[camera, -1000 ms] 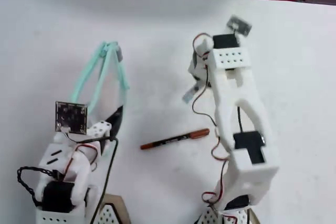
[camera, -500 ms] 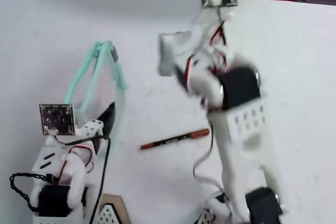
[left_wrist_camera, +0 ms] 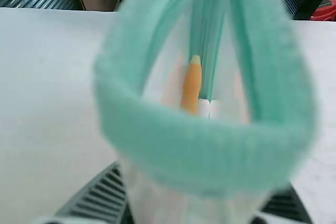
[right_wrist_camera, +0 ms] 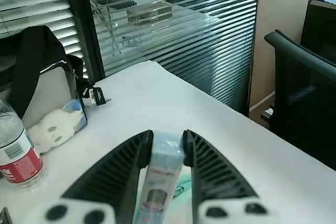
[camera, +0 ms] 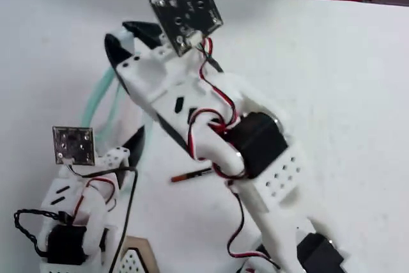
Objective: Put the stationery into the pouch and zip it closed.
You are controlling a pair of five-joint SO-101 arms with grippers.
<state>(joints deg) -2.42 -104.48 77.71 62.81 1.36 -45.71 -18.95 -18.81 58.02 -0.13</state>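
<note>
- The white tabletop carries a brown pen, lying between the two arms.
- The left claw pinches the mint-rimmed pouch. The pouch's mouth gapes just ahead of it, with an orange pencil inside.
- The right claw clamps a pale blue block, with the pouch's rim just below.
- Beyond are window blinds and a black chair.

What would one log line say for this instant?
left gripper: shut on pouch, mouth open | right gripper: shut on pale blue item, over pouch's far end | pencil: inside pouch | pen: on table
</note>
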